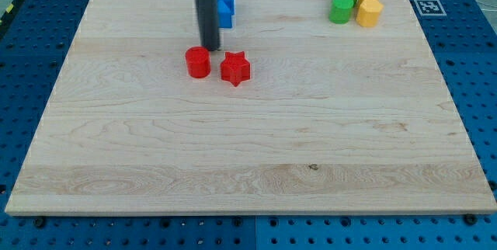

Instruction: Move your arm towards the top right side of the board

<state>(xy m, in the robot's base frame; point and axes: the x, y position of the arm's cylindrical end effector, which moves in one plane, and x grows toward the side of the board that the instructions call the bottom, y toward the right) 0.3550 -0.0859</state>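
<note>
My dark rod comes down from the view's top left of centre, and my tip (211,49) rests on the wooden board (248,149). It stands just above and between a red cylinder (198,62) and a red star (234,68). A blue block (225,6) sits right behind the rod, partly hidden by it. At the board's top right, a green block (342,3) touches a yellow block (369,8).
The board lies on a blue perforated table (474,64). A black-and-white marker tag (428,6) sits just off the board's top right corner.
</note>
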